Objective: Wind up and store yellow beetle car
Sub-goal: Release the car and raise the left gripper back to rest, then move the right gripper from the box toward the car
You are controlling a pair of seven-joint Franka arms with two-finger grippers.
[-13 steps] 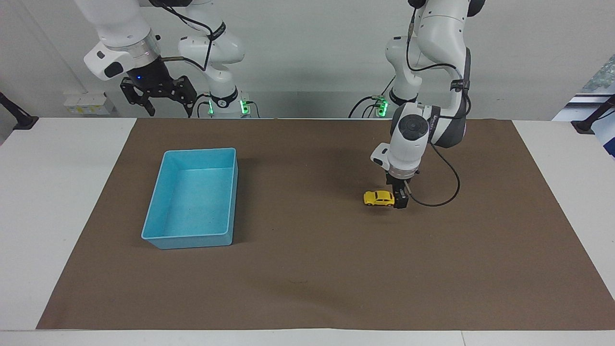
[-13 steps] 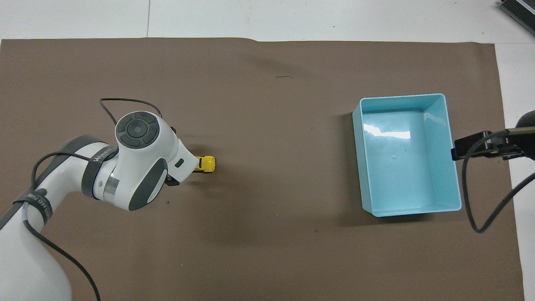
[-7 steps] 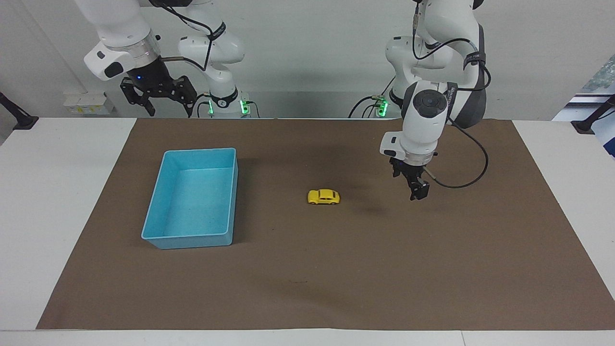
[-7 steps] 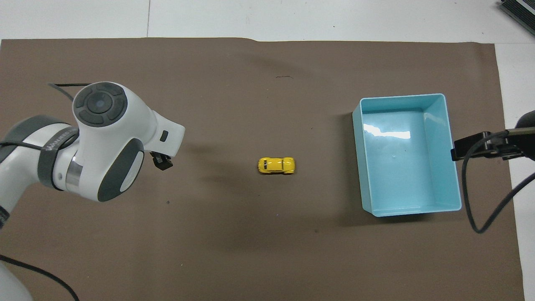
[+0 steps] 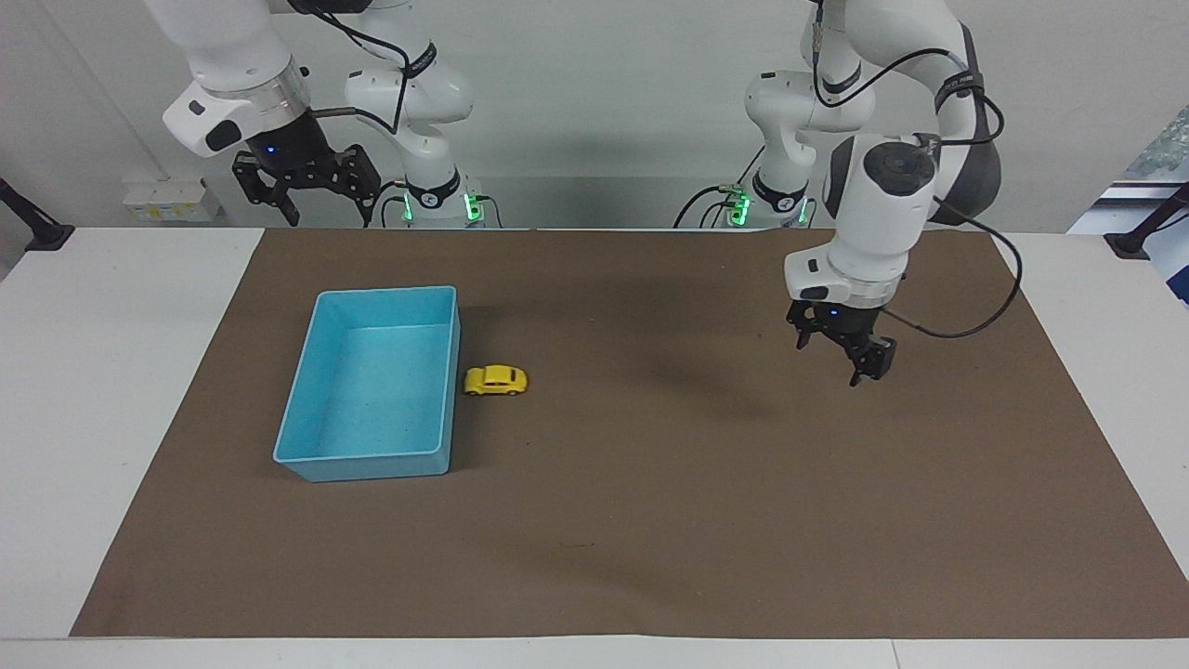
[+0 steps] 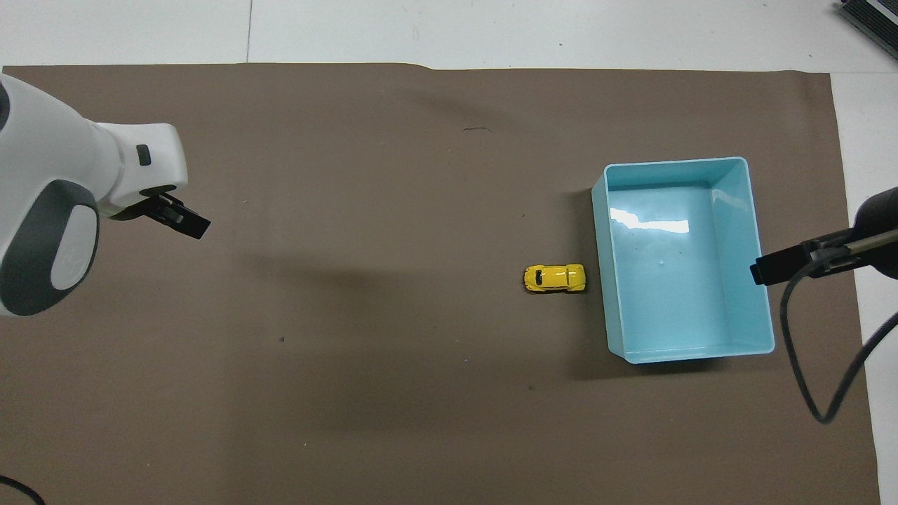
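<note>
The left arm comes in from its base at the left arm's end of the table, its wrist bent so the forearm housing points down. The left gripper point(image 5: 843, 353) hangs in the air over bare brown mat point(image 5: 650, 520), toward the left arm's end. In the overhead view only one dark fingertip of the left gripper point(image 6: 184, 220) shows past the white wrist housing.

The right arm is raised at the right arm's end of the table and waits. The right gripper point(image 5: 305, 190) hangs high above the mat. In the overhead view its dark tip point(image 6: 775, 267) overlaps the rim of the bin.

The yellow beetle car point(image 5: 495, 380) stands on its wheels on the mat, just beside the long wall of the light-blue bin point(image 5: 307, 372) that faces the left arm's end. The car does not touch that wall. In the overhead view the yellow beetle car point(image 6: 554, 278) lies lengthwise toward the light-blue bin point(image 6: 766, 308), outside it.

The car is well apart from the left gripper, with open mat between them, and apart from the right gripper, with the bin between them.

Left gripper fingers: spread wide, holding nothing, touching nothing. Right gripper fingers: spread wide, holding nothing.
</note>
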